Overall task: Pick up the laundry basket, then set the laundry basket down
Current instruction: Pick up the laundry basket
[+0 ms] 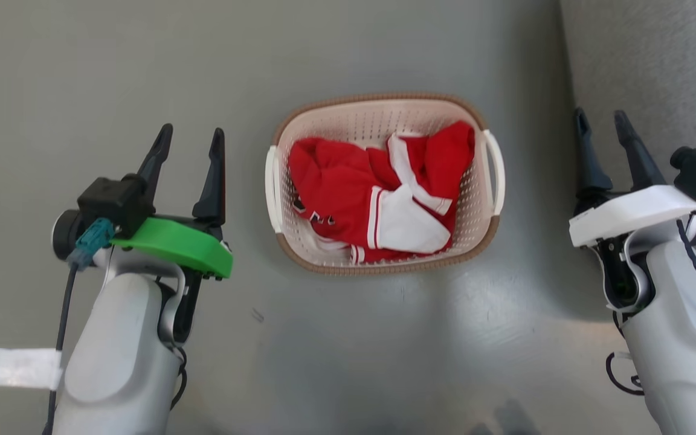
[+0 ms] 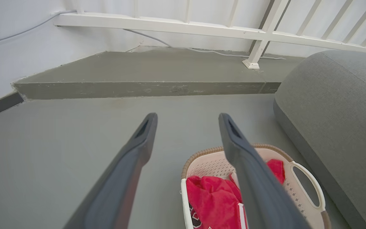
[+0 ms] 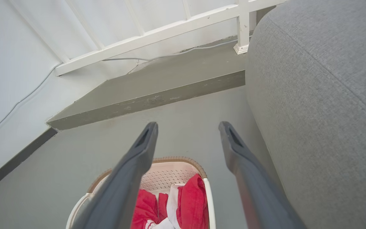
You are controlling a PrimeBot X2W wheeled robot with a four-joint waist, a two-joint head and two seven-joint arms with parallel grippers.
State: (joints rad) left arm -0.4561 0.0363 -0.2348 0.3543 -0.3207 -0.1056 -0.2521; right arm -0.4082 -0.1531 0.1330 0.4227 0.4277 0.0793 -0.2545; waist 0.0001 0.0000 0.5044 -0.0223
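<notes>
The laundry basket (image 1: 348,121) is cream-white and perforated, with a brown rim and white side handles. It stands on the grey floor in the middle of the head view and holds red and white clothing (image 1: 384,193). My left gripper (image 1: 191,142) hangs open to the basket's left, apart from it. Off to the right side my right gripper (image 1: 602,124) is open too, clear of the handle. In the left wrist view the basket (image 2: 300,187) lies low and right behind my left gripper (image 2: 187,122). In the right wrist view the basket (image 3: 167,173) sits below my right gripper (image 3: 187,130).
A grey upholstered sofa (image 1: 656,66) runs along the right side, close to my right gripper. Ahead are a raised grey step (image 2: 145,76), a white railing (image 2: 176,25) and a white wall with a cable. Bare grey floor (image 1: 82,72) surrounds the basket.
</notes>
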